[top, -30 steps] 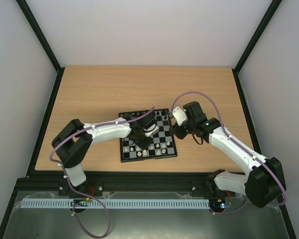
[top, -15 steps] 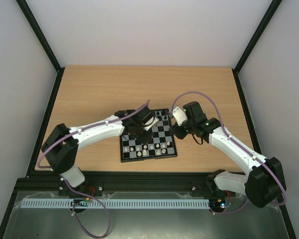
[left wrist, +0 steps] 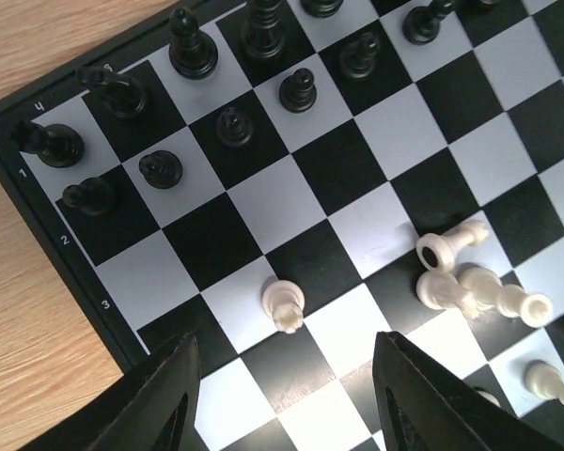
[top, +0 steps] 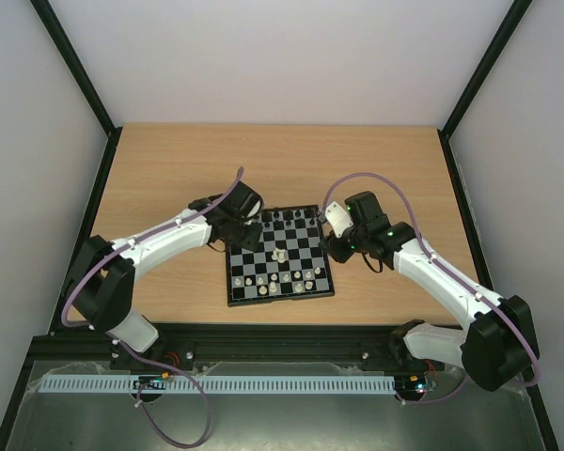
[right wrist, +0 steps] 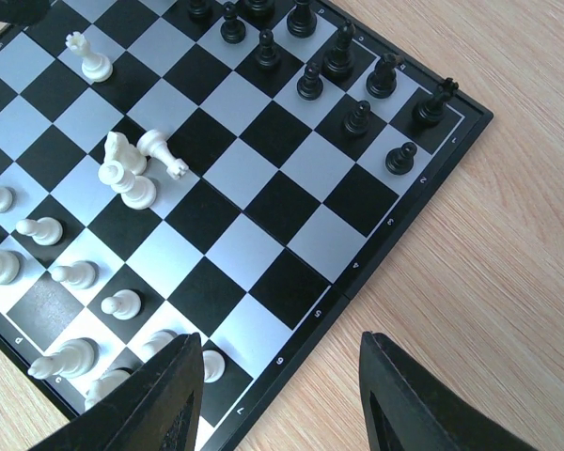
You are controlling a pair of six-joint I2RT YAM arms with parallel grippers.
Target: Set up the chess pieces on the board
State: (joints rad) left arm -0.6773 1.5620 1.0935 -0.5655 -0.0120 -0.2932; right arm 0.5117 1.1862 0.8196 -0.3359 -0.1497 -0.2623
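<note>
Board [top: 281, 298]: lies flat on the wooden bench [top: 169, 169], between your two arms and closer to the near edge than the far one.

Black pieces [top: 284, 222]: they stand in the rows along the board's far edge. Every one the left wrist view shows is upright, each on its own square.

White pieces [top: 280, 279]: most stand in the rows along the near edge, unevenly spaced. The right wrist view shows several upright there, close to the border.

Group of white pieces [left wrist: 470, 282]: sits near the middle of the board. The pieces touch one another, and only one lies on its side.

Single white piece [left wrist: 284, 306]: upright on a light square, apart from the group and on the side toward your left arm. I cannot tell for certain which kind of piece it is.

Left gripper [left wrist: 284, 352]: hangs over the far-left part of the board. Its jaws are apart with nothing between them. The single white piece stands just ahead of the gap, and neither finger touches it.

Right gripper [right wrist: 279, 340]: hangs at the board's right edge. Its jaws are wide apart and hold nothing. Below the gap you see border squares, the black rim and bare wood. The nearest white pieces stand just beside its left finger [right wrist: 160, 404].
</note>
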